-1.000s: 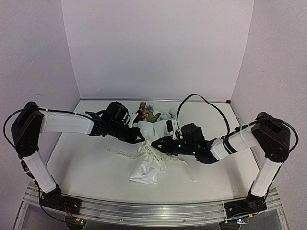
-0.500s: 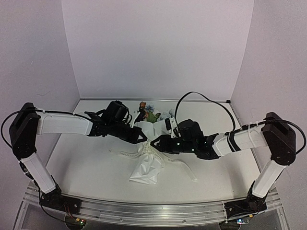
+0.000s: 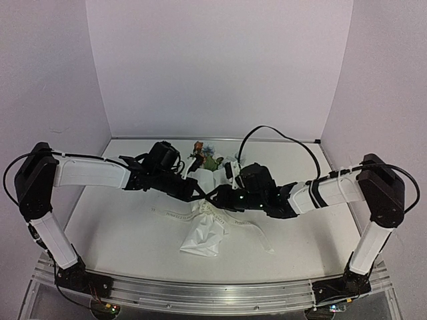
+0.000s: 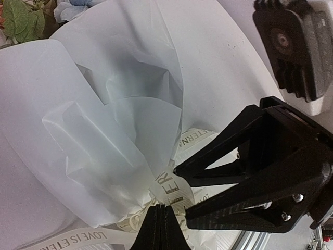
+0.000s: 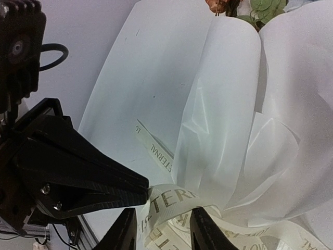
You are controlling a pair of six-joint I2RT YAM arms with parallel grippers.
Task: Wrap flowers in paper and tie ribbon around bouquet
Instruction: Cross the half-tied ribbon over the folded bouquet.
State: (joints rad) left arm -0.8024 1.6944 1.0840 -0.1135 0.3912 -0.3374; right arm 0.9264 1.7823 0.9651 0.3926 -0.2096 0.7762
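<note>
Though the lower edge of its own wrist view cuts off most of it, the left gripper [image 4: 161, 211] shows two black tips pressed flat together, pinching the ribbon [image 4: 173, 190] at the waist of the bouquet [image 3: 202, 223]. Facing it almost tip to tip, the right gripper [image 5: 165, 212] keeps a narrow gap, one finger on either side of the same band, which lies between them without being visibly squeezed.

The ribbon is a flat cream strip printed with dark capitals. Only fragments of the lettering can be read, because it curls under the wrapping.

The paper [image 4: 130, 78] is thin, white and faintly translucent. Its smooth overlapping flaps gather into a crumpled neck.

Only scraps of the flowers [image 3: 208, 159] peek in at the wrist views' upper edges: green leaves, an orange bloom and a pale blue one. Their stems are hidden inside the cone.

From above, the bouquet lies on the white table [image 3: 120, 233], narrow end toward the arm bases. Loose ribbon ends trail out to both sides.
</note>
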